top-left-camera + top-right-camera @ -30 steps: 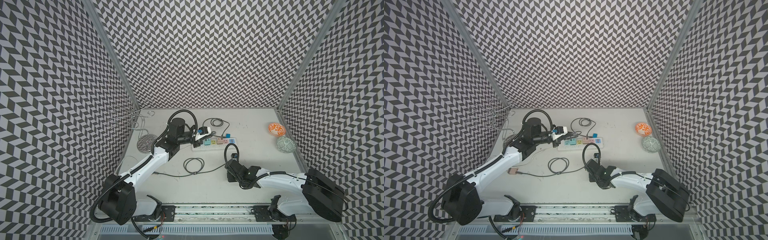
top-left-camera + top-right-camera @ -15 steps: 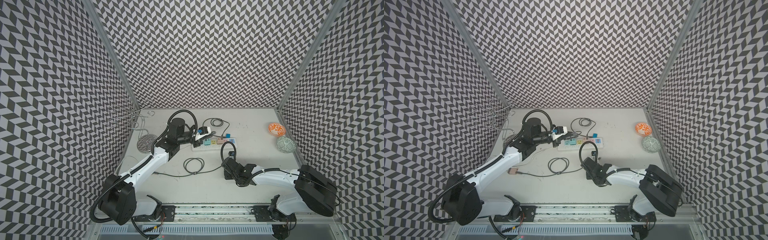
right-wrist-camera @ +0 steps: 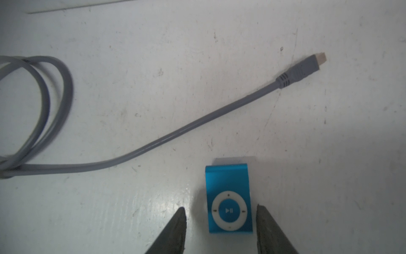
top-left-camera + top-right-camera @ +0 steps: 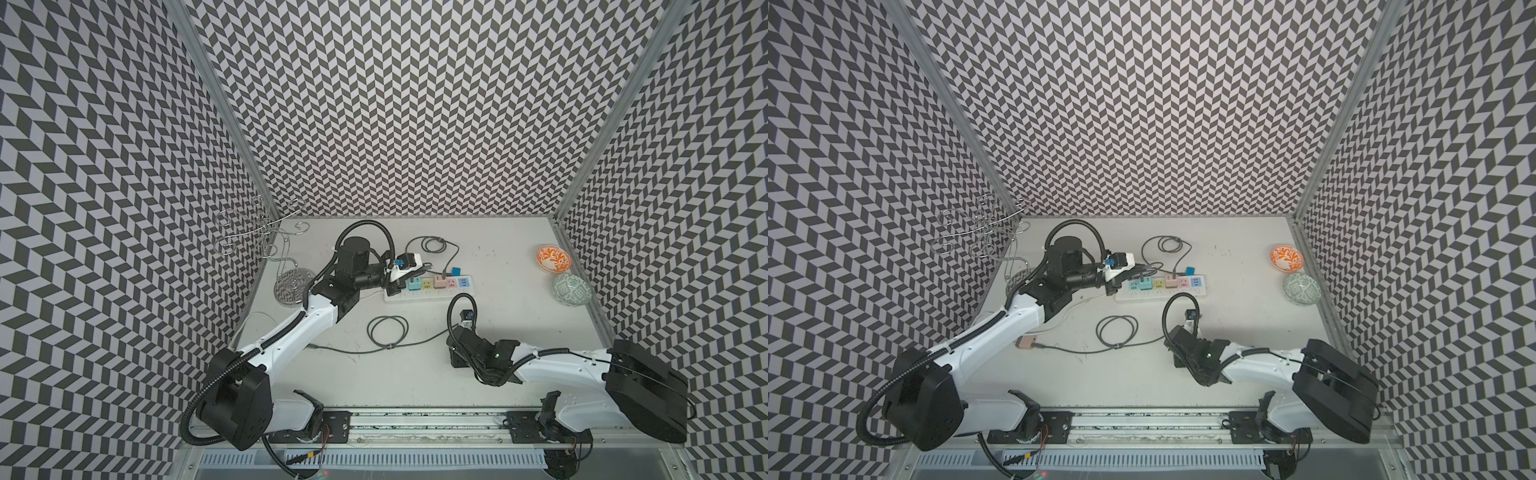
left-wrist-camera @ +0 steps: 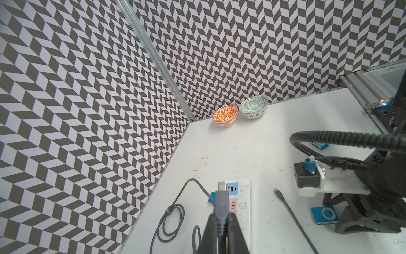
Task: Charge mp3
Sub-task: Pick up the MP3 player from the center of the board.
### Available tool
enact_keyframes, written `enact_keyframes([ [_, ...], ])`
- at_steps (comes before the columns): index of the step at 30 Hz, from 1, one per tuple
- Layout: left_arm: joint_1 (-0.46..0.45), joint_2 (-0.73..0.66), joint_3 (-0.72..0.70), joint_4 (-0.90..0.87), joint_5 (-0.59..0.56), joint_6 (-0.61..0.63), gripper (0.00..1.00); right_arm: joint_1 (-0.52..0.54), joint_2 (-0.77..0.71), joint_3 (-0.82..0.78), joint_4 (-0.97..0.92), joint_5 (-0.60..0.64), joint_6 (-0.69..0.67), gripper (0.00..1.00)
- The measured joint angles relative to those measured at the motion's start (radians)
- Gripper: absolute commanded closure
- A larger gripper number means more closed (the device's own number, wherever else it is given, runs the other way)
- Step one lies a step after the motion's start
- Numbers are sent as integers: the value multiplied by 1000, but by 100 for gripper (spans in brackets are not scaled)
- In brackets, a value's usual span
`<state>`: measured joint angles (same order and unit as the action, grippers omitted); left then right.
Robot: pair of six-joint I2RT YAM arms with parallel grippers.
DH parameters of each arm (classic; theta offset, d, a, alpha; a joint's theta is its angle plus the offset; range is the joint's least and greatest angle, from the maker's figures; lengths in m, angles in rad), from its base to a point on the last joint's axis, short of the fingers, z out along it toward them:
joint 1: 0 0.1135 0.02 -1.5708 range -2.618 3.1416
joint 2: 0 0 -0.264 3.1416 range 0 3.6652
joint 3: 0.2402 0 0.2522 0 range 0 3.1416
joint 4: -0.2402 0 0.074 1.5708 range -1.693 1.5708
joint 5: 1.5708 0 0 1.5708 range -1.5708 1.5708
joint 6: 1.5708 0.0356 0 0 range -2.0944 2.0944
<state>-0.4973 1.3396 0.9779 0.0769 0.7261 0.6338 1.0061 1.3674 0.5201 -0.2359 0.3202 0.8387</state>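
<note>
Under both grippers the white table (image 4: pixel 415 386) carries everything the charging needs. Just ahead of the left gripper (image 5: pixel 222 217) lies the power strip (image 5: pixel 243 198). That gripper is clamped on a grey USB plug (image 5: pixel 220 198), whose metal tip points toward the strip's blue USB block (image 5: pixel 232 189) and is not yet inserted.

Off to one side of the right gripper (image 3: pixel 221 207) a second grey cable (image 3: pixel 175 134) runs loose over the table. It ends in a small plug (image 3: pixel 301 70) ahead of the fingers, apart from the player and pointing away from it.

Straight below the right gripper, between its spread fingers (image 3: pixel 175 228), the blue mp3 player (image 3: pixel 228 198) lies flat and face up. Neither finger touches it, though it sits closer to one than the other. Its long axis runs along the line the fingers point, so the jaws straddle its short width and closing should pinch its two long edges.

The right arm is clearly the nearer one; the left is well away at the strip. The next step looks like a grasp, and the off-centre lie may nudge the player sideways.
</note>
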Motion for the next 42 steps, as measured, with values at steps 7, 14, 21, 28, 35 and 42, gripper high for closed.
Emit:
enact_keyframes([
  [7,0,0,0,0,0,0,100,1,21,10,10,11,0,59],
  [14,-1,0,0,0,0,0,100,6,28,14,3,24,1,63],
  [21,-1,0,0,0,-2,-3,100,14,25,13,-14,27,10,74],
  [28,0,0,14,-11,-21,-33,100,12,-129,-2,-129,4,-23,79],
  [35,-7,0,32,-40,-48,-67,100,-148,-370,82,-141,-44,-243,82],
  [42,-74,0,34,-57,-144,-134,100,-374,-441,278,-119,-179,-517,83],
])
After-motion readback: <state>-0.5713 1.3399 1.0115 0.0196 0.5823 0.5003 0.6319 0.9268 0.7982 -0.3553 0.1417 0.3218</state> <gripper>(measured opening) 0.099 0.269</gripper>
